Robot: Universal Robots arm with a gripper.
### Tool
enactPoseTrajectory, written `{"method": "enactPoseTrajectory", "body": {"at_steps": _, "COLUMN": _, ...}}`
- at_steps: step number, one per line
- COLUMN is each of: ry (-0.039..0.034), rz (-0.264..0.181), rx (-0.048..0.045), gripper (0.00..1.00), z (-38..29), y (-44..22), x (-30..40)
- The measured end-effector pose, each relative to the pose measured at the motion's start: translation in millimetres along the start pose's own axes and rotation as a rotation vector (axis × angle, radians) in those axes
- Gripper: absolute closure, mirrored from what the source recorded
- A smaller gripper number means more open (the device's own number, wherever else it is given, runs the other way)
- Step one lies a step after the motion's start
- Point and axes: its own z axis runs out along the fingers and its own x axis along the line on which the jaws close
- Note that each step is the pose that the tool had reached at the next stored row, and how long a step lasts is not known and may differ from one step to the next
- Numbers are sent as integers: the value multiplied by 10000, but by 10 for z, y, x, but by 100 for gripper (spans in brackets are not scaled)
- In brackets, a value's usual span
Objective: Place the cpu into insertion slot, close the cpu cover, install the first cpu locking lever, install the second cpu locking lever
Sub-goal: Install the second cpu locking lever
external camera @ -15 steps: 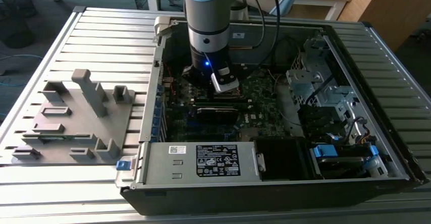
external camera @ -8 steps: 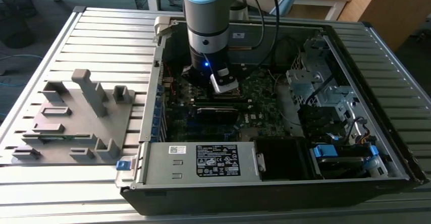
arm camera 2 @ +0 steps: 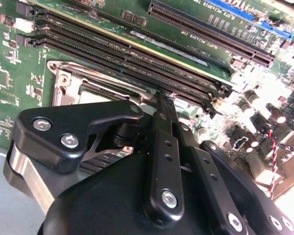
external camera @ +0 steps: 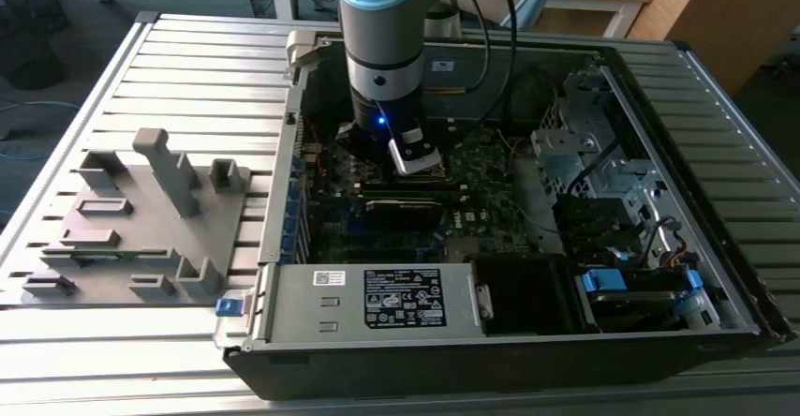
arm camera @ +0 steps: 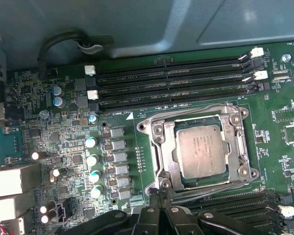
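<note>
Grey-brown, one cpu (arm camera: 201, 150) under one cpu cover (arm camera: 237, 142).

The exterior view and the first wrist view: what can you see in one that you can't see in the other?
The exterior view alone shows the arm, the open computer case, the grey power box and a grey block holder on the table. The first wrist view alone shows the cpu lying in its socket, with the cpu cover down around it. Both show the green board and the gripper over it.
</note>
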Motion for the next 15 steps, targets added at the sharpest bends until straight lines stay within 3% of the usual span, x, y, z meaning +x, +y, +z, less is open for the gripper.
{"method": "enactPoseTrajectory", "body": {"at_steps": 11, "ry": 2, "rz": 3, "rx": -25, "gripper": 90, "z": -2, "y": -20, "x": -3}}
{"method": "enactPoseTrajectory", "body": {"at_steps": 15, "ry": 1, "rz": 2, "rx": -26, "gripper": 90, "z": -31, "y": -18, "x": -5}}
